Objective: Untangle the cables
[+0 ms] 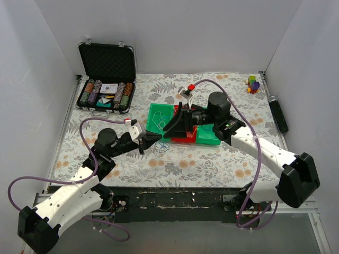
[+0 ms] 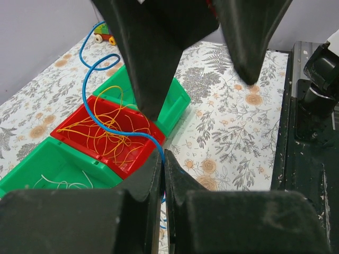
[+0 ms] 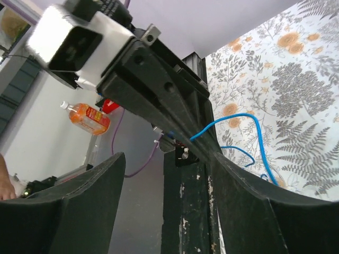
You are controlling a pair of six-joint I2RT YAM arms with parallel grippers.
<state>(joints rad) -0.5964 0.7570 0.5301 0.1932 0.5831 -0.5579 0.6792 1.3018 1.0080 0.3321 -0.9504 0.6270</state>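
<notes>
Here, blue cable [image 2: 83,95] in left pincer [image 2: 163,161]; bottle [image 3: 88,117] label illegible.

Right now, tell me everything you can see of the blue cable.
The blue cable is thin, smooth and plastic-looking. The shut left claw pinches it. From there it crosses over the red bin of orange wires, then curls into loose loops beyond it.
</notes>
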